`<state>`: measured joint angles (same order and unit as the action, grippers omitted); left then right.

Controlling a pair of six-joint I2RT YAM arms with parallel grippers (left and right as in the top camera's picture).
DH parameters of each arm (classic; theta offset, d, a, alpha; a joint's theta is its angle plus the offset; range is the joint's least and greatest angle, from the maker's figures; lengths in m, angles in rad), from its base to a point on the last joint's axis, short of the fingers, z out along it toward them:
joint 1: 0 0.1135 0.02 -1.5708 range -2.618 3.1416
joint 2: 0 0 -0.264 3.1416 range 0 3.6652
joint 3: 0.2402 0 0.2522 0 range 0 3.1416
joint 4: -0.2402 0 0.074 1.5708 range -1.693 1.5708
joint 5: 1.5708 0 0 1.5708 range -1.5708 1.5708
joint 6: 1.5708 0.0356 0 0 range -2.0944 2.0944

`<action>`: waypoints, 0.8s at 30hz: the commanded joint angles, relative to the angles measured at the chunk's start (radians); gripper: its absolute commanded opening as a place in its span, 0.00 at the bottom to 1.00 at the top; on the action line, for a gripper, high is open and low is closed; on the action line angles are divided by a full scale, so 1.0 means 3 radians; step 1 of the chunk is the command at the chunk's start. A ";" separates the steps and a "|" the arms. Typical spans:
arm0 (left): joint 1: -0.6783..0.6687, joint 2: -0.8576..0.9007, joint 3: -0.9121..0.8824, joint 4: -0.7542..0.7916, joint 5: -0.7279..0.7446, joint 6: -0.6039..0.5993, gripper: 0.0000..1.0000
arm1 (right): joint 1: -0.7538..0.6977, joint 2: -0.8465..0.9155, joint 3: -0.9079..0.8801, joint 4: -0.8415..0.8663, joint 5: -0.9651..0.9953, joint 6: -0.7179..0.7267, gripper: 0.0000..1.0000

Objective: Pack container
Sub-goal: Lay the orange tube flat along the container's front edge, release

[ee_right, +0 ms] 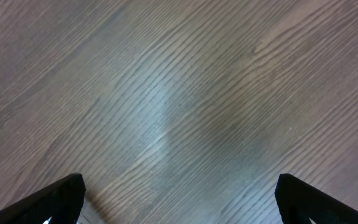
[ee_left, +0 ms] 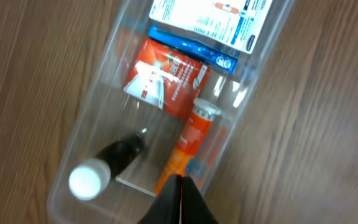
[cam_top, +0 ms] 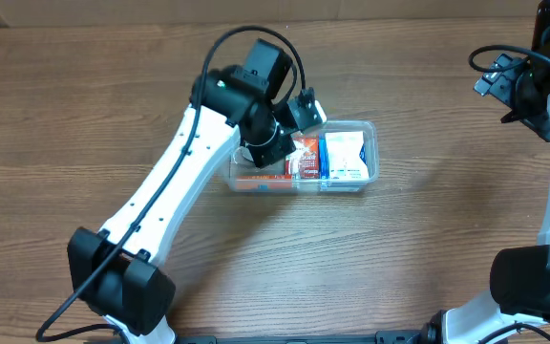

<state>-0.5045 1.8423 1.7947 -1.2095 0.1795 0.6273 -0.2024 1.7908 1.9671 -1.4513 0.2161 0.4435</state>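
Note:
The clear plastic container (cam_top: pixel 370 134) sits mid-table. In the left wrist view the container (ee_left: pixel 98 74) holds a white and blue box (ee_left: pixel 210 18), a red packet (ee_left: pixel 166 78), an orange tube (ee_left: pixel 188 146) and a dark bottle with a white cap (ee_left: pixel 101 171). My left gripper (ee_left: pixel 180 193) is shut and empty, its tips above the orange tube at the container's left end. In the overhead view the left gripper (cam_top: pixel 273 153) hangs over that end. My right gripper (ee_right: pixel 179 199) is open and empty over bare wood; its arm (cam_top: pixel 523 81) is at the far right.
Wood-grain table (cam_top: pixel 428 248) all round the container. The left arm's base (cam_top: pixel 122 287) stands at the front left, the right arm's base (cam_top: pixel 533 282) at the front right.

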 commanded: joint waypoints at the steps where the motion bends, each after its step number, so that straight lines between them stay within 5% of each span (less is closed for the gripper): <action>1: -0.0020 0.0022 0.0200 -0.0198 0.0142 -0.0161 0.04 | -0.0003 -0.0028 0.0042 0.0018 0.0027 -0.0018 1.00; 12: -0.0089 0.1111 0.0200 -0.0478 0.0366 -0.0001 0.04 | -0.0003 -0.0028 0.0042 0.0018 0.0027 -0.0018 1.00; 24: -0.0093 0.1227 0.0198 -0.0113 0.0362 0.0006 0.04 | -0.0003 -0.0028 0.0042 0.0018 0.0027 -0.0017 1.00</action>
<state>-0.5240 2.1975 1.8420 -1.2709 0.2619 0.6086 -0.2024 1.7908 1.9671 -1.4506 0.2161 0.4431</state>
